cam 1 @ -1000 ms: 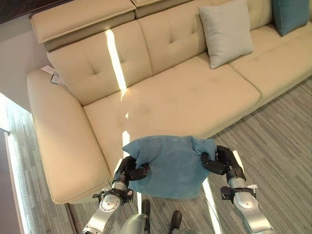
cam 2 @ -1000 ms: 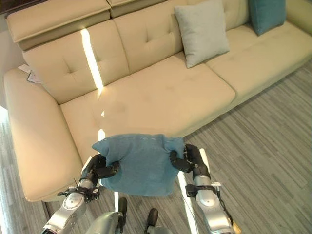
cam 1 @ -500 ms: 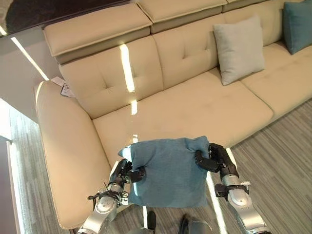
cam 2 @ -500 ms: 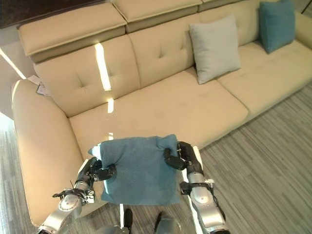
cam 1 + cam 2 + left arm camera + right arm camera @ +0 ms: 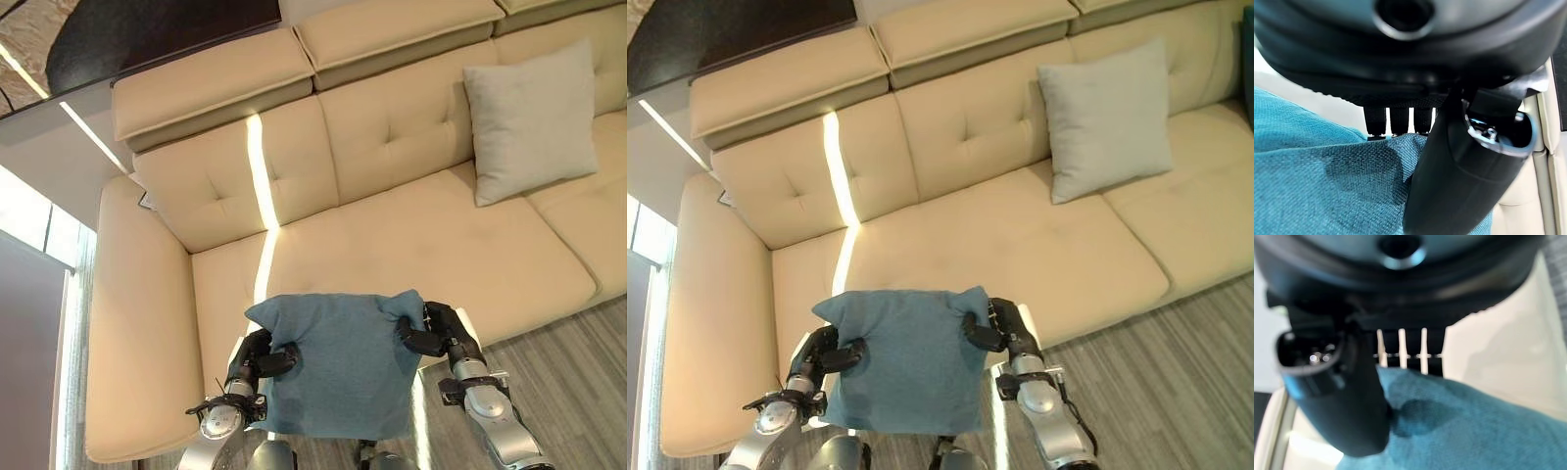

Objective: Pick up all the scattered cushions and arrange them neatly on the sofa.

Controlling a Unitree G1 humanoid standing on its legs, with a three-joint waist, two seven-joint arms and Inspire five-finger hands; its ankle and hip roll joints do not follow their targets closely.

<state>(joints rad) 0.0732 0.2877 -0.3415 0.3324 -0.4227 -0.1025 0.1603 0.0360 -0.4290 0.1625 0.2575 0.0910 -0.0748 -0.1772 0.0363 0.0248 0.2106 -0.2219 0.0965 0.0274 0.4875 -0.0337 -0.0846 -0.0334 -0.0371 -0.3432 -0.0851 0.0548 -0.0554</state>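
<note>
Item 1: teal cushion (image 5: 338,362), pinched at its upper corners by my left hand (image 5: 257,358) and right hand (image 5: 437,333), not yet placed. Item 2: grey cushion (image 5: 531,119), already propped on the sofa (image 5: 392,235).

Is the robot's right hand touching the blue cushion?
Touching. In the right wrist view the right robot hand pinches the blue cushion, thumb pressed into the fabric.

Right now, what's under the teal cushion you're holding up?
The teal cushion hangs between the left hand and right hand, gripped at its upper corners. Below its top half is the sofa seat's front edge, below the rest, grey floor. Whatever lies directly beneath is covered.
</note>
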